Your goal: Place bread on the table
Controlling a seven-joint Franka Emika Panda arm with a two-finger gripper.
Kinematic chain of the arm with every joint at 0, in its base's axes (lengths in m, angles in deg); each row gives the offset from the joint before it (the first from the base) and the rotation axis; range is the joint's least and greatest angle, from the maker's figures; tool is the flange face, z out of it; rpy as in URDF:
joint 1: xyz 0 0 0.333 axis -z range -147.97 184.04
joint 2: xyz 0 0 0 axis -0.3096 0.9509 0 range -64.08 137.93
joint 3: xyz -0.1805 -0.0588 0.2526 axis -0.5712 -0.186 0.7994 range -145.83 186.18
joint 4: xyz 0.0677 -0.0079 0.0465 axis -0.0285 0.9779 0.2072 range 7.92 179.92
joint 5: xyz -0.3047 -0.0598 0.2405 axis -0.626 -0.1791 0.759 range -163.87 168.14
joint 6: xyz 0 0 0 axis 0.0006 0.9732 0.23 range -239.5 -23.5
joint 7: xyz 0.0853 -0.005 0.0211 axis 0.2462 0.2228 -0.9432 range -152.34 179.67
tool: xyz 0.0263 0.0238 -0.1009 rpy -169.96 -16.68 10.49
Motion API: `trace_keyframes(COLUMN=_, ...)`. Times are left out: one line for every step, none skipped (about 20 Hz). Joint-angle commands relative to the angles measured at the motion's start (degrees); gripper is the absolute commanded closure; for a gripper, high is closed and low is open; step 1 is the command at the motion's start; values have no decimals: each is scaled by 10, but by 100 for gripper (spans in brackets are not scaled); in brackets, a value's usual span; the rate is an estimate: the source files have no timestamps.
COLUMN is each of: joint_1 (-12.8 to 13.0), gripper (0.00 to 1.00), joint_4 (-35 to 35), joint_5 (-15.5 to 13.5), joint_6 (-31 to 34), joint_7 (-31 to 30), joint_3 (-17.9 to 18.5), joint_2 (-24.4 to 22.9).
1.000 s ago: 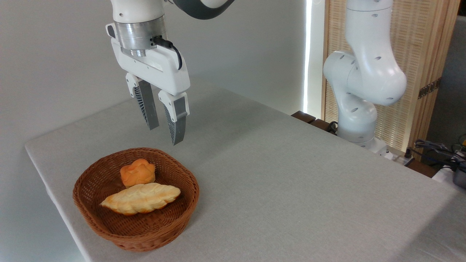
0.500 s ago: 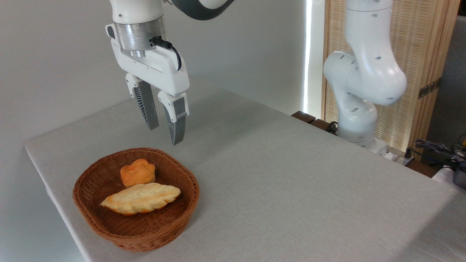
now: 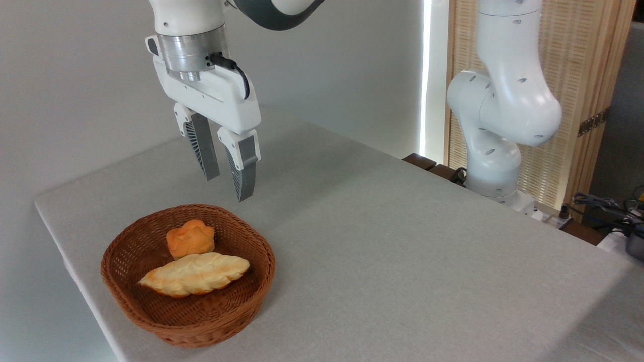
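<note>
The bread (image 3: pixel 190 239), a small round orange-golden bun with a knotted top, lies in the back of a brown wicker basket (image 3: pixel 126 301). The basket stands on the light grey table (image 3: pixel 402 241) near its front left corner. My gripper (image 3: pixel 229 187) hangs above and a little behind the basket's far rim, pointing down. Its two grey fingers (image 3: pixel 244 173) stand wide apart with nothing between them, so it is open and clear of the bun.
A longer pale braided loaf (image 3: pixel 195 274) lies in the basket in front of the bun. The arm's white base (image 3: pixel 495 151) rises at the table's far right edge. Cables (image 3: pixel 604 206) sit at the far right. A wooden slatted screen stands behind.
The gripper has stayed in place. The bun, loaf and basket have not moved.
</note>
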Motion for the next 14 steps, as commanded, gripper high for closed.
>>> trace_keyframes(joint_1=1, gripper=0, joint_4=-9, joint_5=-1, joint_6=12, joint_7=-3, joint_3=-7, joint_2=6)
trace_keyframes(joint_1=1, gripper=0, joint_4=-9, joint_5=-1, joint_6=12, joint_7=-3, joint_3=-13, joint_2=8)
trace_keyframes(joint_1=1, gripper=0, joint_4=-9, joint_5=-1, joint_6=12, joint_7=-4, joint_3=-17, joint_2=9)
trace_keyframes(joint_1=1, gripper=0, joint_4=-9, joint_5=-2, joint_6=12, joint_7=-9, joint_3=-23, joint_2=12)
trace_keyframes(joint_1=1, gripper=0, joint_4=-9, joint_5=-3, joint_6=8, joint_7=-10, joint_3=-25, joint_2=14)
trace_keyframes(joint_1=1, gripper=0, joint_4=-9, joint_5=-9, joint_6=0, joint_7=-9, joint_3=-27, joint_2=18)
trace_keyframes(joint_1=1, gripper=0, joint_4=-9, joint_5=-12, joint_6=-5, joint_7=-9, joint_3=-30, joint_2=21)
trace_keyframes(joint_1=1, gripper=0, joint_4=-9, joint_5=-19, joint_6=-25, joint_7=-9, joint_3=-31, joint_2=29)
trace_keyframes(joint_1=2, gripper=0, joint_4=-9, joint_5=-24, joint_6=-36, joint_7=-10, joint_3=-32, joint_2=32)
trace_keyframes(joint_1=2, gripper=0, joint_4=-9, joint_5=-26, joint_6=-59, joint_7=-11, joint_3=-40, joint_2=38)
trace_keyframes(joint_1=2, gripper=0, joint_4=-9, joint_5=-25, joint_6=-71, joint_7=-11, joint_3=-44, joint_2=43)
trace_keyframes(joint_1=2, gripper=0, joint_4=-9, joint_5=-23, joint_6=-96, joint_7=-11, joint_3=-46, joint_2=53)
trace_keyframes(joint_1=2, gripper=0, joint_4=-9, joint_5=-21, joint_6=-115, joint_7=-11, joint_3=-46, joint_2=63)
trace_keyframes(joint_1=2, gripper=0, joint_4=-6, joint_5=-21, joint_6=-127, joint_7=-10, joint_3=-46, joint_2=71)
